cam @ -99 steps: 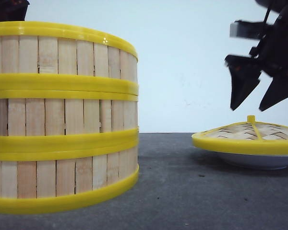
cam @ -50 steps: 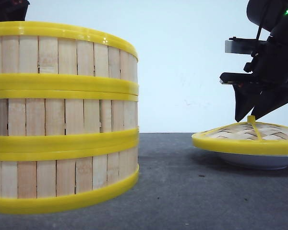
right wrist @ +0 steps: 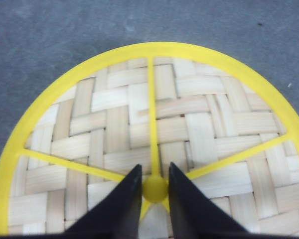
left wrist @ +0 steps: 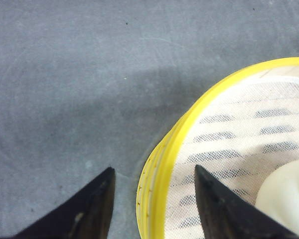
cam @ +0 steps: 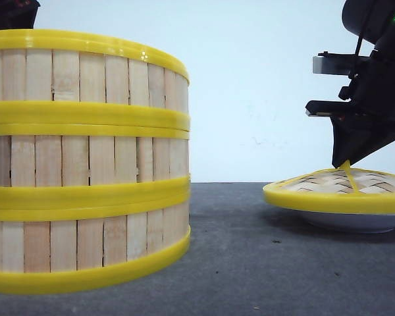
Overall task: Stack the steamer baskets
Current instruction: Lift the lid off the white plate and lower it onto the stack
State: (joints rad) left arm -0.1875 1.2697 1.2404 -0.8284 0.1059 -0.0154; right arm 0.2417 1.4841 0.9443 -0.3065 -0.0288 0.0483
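Observation:
Three steamer baskets point(cam: 85, 158) stand stacked in one column at the left of the front view, pale slats between yellow rings. My left gripper point(left wrist: 153, 169) is open above the top basket's yellow rim point(left wrist: 162, 164), one finger outside it and one over the white liner point(left wrist: 239, 134) inside. My right gripper point(right wrist: 155, 167) is shut on the yellow knob point(right wrist: 155, 188) of the woven lid point(right wrist: 189, 119). In the front view that gripper point(cam: 347, 161) slants down and to the left onto the lid point(cam: 336, 191) at the right.
The lid rests on a shallow white plate point(cam: 355, 220) at the right. A pale round bun point(left wrist: 289, 199) lies on the liner in the top basket. Grey table point(cam: 237, 250) separates the stack and the plate.
My right gripper came down from above the lid, turned more upright and went from open to shut on the knob. The stack and the left arm stayed put.

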